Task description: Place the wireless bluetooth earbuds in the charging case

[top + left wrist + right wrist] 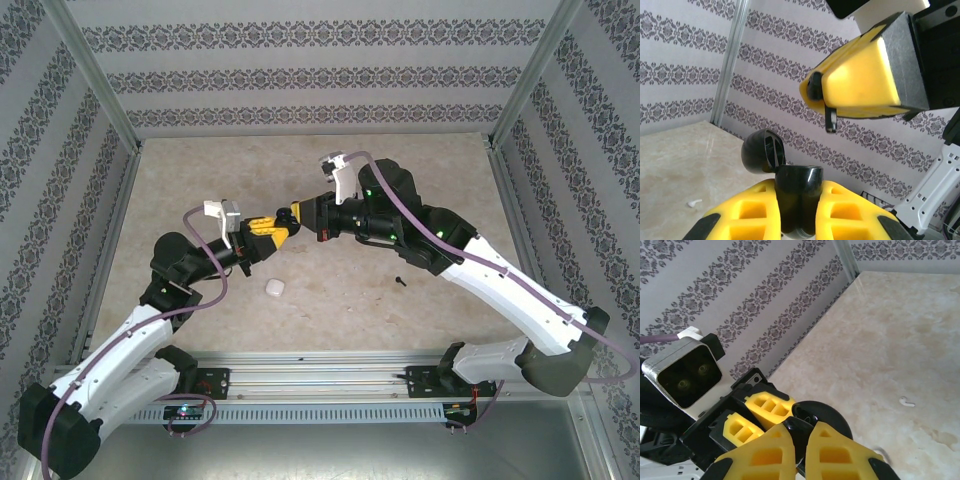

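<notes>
From above, the two arms meet over the middle of the table (200,170). The left gripper (268,228) and the right gripper (291,214) are almost tip to tip. That view is too small to tell what they hold. A white charging case (275,288) lies on the table near them, on the side of the arm bases, and nothing touches it. A small black bit (400,281) lies off to the right.

The left wrist camera shows more. The left gripper is closed on a shiny black case (799,195). The case stands up between the yellow fingers (752,212), and its round lid (762,150) is flipped open. Above it, the right gripper is shut on a black earbud (830,119) (its short stem hangs down), with a gap between earbud and case.

The right wrist camera looks past that gripper's own fingers to the black lid and a tiny white curl (906,401) on the table.
</notes>
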You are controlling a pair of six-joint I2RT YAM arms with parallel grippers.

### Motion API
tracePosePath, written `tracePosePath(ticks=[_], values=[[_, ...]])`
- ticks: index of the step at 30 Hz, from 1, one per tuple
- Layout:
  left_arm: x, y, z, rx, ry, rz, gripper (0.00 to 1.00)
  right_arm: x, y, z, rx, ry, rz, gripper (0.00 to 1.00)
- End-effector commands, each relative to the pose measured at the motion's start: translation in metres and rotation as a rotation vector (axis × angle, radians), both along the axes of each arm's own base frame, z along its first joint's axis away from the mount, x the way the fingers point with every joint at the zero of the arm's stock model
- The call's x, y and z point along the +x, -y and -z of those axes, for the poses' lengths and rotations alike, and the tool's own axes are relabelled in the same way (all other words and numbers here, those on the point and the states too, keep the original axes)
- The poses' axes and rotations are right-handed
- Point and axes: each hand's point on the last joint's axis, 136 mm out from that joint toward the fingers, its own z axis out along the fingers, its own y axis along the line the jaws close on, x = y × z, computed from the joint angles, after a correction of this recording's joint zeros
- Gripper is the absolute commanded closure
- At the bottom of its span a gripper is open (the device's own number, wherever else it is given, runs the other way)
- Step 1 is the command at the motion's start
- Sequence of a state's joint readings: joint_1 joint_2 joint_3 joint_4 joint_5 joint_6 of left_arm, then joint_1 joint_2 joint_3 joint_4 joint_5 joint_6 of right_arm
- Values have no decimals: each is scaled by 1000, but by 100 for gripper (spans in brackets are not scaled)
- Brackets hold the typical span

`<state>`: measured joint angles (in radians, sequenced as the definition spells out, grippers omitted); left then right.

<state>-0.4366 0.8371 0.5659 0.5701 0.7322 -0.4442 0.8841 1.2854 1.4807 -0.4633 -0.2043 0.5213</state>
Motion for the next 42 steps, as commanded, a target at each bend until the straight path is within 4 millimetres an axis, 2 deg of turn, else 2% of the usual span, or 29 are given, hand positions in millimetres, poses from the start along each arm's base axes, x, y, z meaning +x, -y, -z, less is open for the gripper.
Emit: tracePosePath(ticks=[1, 19, 30, 36, 39, 42], values=[[-5, -4, -24, -58, 71, 2, 100, -6, -10, 0, 26, -12, -40, 93], [-8, -1, -29, -57, 77, 28, 100, 0, -17, 10, 19, -54, -27, 94], [-9, -3, -35, -63, 92, 23, 100, -3, -15, 27, -37, -77, -28, 93], [-8, -4, -39, -74, 95, 14, 100, -6, -21, 28, -39, -87, -44, 93], [-8, -4, -40, -76, 98, 9, 100, -7, -23, 29, -41, -93, -51, 90], [-8, -4, -40, -77, 97, 9, 100, -7, -22, 31, -52, -96, -39, 80]])
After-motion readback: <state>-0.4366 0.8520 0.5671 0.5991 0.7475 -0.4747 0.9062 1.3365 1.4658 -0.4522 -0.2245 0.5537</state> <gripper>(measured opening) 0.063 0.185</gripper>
